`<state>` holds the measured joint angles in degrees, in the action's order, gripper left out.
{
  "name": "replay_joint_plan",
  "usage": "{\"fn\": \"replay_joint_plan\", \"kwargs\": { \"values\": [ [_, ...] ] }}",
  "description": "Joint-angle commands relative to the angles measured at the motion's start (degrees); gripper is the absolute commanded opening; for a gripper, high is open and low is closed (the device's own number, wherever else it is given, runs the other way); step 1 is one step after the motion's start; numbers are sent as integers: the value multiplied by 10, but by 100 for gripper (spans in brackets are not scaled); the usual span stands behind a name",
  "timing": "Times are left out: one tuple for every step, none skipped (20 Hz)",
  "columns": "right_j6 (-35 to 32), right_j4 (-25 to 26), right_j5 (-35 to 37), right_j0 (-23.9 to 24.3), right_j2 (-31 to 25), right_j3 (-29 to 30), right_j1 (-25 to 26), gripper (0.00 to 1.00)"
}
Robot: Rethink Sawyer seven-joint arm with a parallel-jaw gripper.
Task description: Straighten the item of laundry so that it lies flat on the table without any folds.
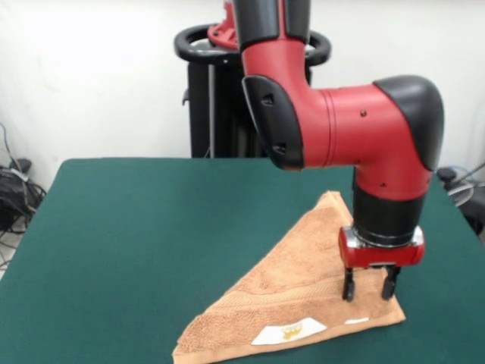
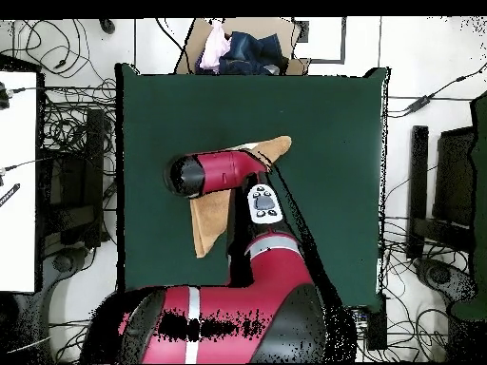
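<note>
The peach-orange towel [image 1: 292, 292] lies folded into a triangle on the right front part of the dark green table [image 1: 151, 227]. A white label [image 1: 288, 331] shows near its front edge. My gripper [image 1: 370, 288] points straight down over the towel's right corner, fingers [image 1: 348, 288] open with nothing between them, tips at or just above the cloth. In the overhead view the arm covers the gripper and the towel's middle; the towel [image 2: 209, 223] shows on both sides of the arm on the table [image 2: 333, 143].
The robot's black pedestal [image 1: 212, 98] stands behind the table's far edge. A cardboard box with clothes [image 2: 243, 48] sits beyond the table's opposite edge. Cables and equipment [image 2: 57, 171] surround the table on the floor.
</note>
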<state>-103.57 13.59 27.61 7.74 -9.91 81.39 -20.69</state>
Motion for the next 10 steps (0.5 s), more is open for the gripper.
{"fn": "replay_joint_plan", "kwargs": {
  "values": [
    [-62,7,-26,5,-7,69,19,100],
    [-64,5,-25,5,-9,74,17,100],
    [-63,1,-21,7,-13,78,15,100],
    [-64,-2,-17,6,-15,82,11,100],
    [-64,-7,-10,6,-17,86,7,100],
    [-65,-11,-3,5,-18,89,2,100],
    [-69,-16,2,3,-20,95,-4,100],
    [-72,-21,8,1,-21,99,-10,100],
    [-76,-26,14,-2,-23,103,-16,100],
    [-79,-31,21,-4,-24,107,-22,100]
  ]
}}
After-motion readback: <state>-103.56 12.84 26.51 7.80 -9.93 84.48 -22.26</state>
